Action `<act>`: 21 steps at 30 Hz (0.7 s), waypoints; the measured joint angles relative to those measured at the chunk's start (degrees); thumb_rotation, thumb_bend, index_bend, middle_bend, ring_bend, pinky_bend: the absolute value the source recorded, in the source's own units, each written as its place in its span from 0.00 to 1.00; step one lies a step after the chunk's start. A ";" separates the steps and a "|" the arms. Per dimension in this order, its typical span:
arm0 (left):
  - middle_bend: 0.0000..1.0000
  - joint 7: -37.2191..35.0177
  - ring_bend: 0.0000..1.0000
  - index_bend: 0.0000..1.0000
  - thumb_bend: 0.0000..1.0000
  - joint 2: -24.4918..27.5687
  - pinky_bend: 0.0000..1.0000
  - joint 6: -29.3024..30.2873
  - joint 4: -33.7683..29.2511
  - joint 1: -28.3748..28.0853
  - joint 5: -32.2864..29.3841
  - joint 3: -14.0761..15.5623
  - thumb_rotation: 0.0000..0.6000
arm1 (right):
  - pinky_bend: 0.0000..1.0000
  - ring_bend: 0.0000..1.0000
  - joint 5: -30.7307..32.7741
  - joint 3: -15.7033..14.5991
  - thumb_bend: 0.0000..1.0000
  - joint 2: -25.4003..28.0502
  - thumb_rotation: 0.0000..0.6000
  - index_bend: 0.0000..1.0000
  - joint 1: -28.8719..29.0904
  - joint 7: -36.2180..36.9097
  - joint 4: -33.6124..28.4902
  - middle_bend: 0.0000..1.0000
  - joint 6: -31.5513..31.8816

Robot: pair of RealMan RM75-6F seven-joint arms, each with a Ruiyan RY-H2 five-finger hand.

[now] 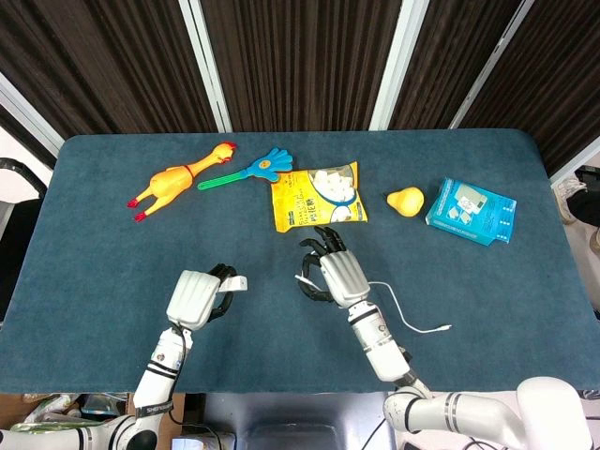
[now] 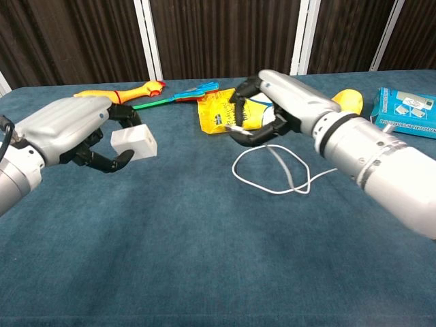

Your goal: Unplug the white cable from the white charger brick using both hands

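Observation:
My left hand (image 2: 71, 133) (image 1: 195, 298) grips the white charger brick (image 2: 134, 143) (image 1: 235, 282) above the near left of the table. My right hand (image 2: 276, 109) (image 1: 337, 273) holds the plug end of the white cable (image 2: 272, 174) (image 1: 405, 317) well to the right of the brick. A wide gap separates plug and brick. The cable's slack lies in a loop on the cloth under the right hand, and its far end trails right toward the front edge in the head view.
A yellow snack bag (image 1: 318, 193) lies just beyond the right hand. A rubber chicken (image 1: 178, 177) and a blue-green hand clapper (image 1: 253, 169) sit at the back left. A yellow pear-shaped toy (image 1: 406, 201) and a blue box (image 1: 472, 211) sit at the back right.

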 measured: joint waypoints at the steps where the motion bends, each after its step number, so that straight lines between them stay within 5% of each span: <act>1: 0.78 -0.53 1.00 0.74 0.55 -0.01 1.00 -0.39 1.00 0.06 -0.24 0.17 1.00 | 0.00 0.08 0.25 -0.31 0.57 0.27 1.00 0.87 -0.23 0.03 0.74 0.34 -0.29; 8: 0.73 -4.49 1.00 0.72 0.55 -1.35 1.00 -3.55 9.87 0.37 -1.42 1.79 1.00 | 0.00 0.08 2.51 -2.67 0.57 0.71 1.00 0.85 -1.66 0.80 9.15 0.34 -3.40; 12: 0.63 -5.57 0.92 0.60 0.53 -2.39 1.00 -5.34 13.53 0.33 -1.58 2.74 1.00 | 0.00 0.08 4.14 -3.66 0.57 -0.27 1.00 0.74 -1.90 1.08 14.83 0.34 -6.55; 15: 0.52 -6.06 0.77 0.50 0.50 -2.45 0.92 -6.33 14.36 0.18 -1.46 3.14 1.00 | 0.00 0.07 4.31 -4.13 0.57 -0.70 1.00 0.52 -1.94 2.23 16.63 0.31 -8.05; 21: 0.34 -6.07 0.39 0.33 0.46 -0.91 0.56 -8.46 12.99 -0.14 -2.56 3.15 1.00 | 0.00 0.00 3.16 -4.25 0.54 0.92 1.00 0.11 -2.05 4.81 15.40 0.18 -8.49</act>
